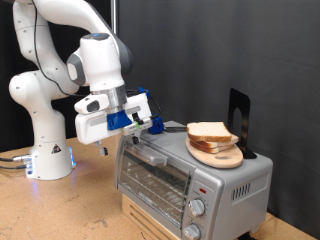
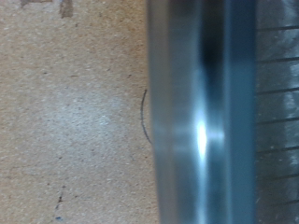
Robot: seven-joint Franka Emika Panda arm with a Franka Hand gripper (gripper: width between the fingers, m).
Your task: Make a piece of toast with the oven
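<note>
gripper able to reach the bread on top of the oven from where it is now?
Probably yes. The gripper hovers at the oven top's edge; the slices of bread lie uncovered on their wooden plate, nothing between them.

Particleboard tabletop (image 1: 70,215); robot base (image 1: 48,160) on it; oven (image 1: 190,170) on wooden box (image 1: 150,222).

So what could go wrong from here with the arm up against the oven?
The end effector sits at the oven's top edge, so a push could shift the oven. The bread rests on a plate on the oven's roof; a jolt might slide it off.
</note>
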